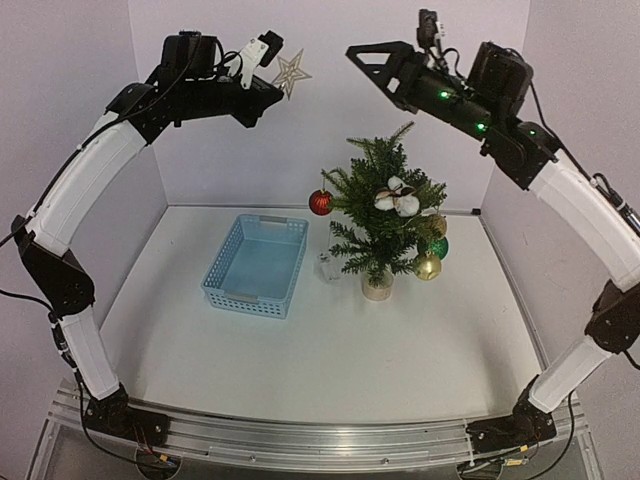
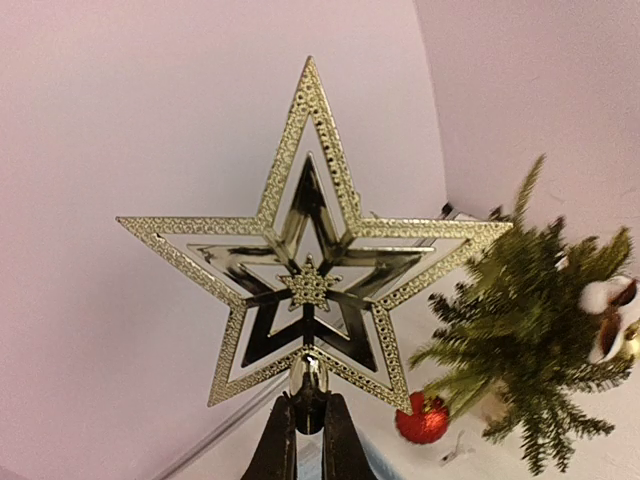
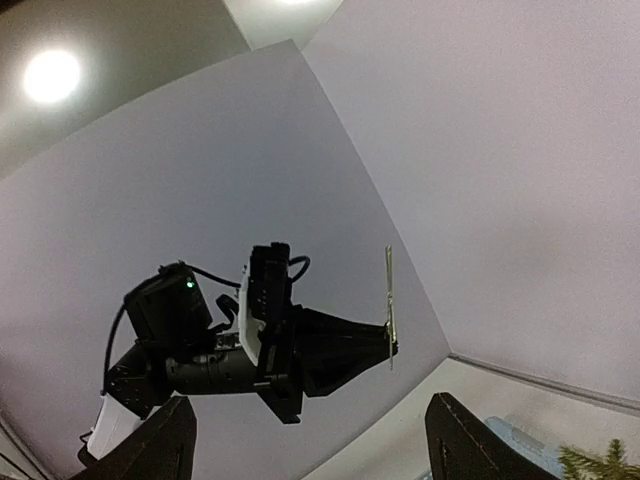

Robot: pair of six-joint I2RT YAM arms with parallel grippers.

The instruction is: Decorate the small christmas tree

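Note:
High above the table's back left, my left gripper (image 1: 278, 88) is shut on the short stem of a gold openwork star (image 1: 291, 73). In the left wrist view the star (image 2: 310, 270) stands upright above the closed jaws of the gripper (image 2: 308, 415). The small christmas tree (image 1: 385, 210) stands at back centre-right on its pale round base, with a red bauble (image 1: 320, 203), white cotton flowers (image 1: 398, 197), and green (image 1: 437, 247) and gold (image 1: 427, 266) baubles on it. My right gripper (image 1: 352, 52) hangs above the tree, facing the star (image 3: 390, 305), open with nothing between its fingers (image 3: 160, 445).
A light blue slotted basket (image 1: 256, 263) sits left of the tree. A small clear object (image 1: 328, 266) lies between basket and tree base. Pale walls close the back and both sides. The tree top (image 3: 600, 462) shows at the right wrist view's lower right.

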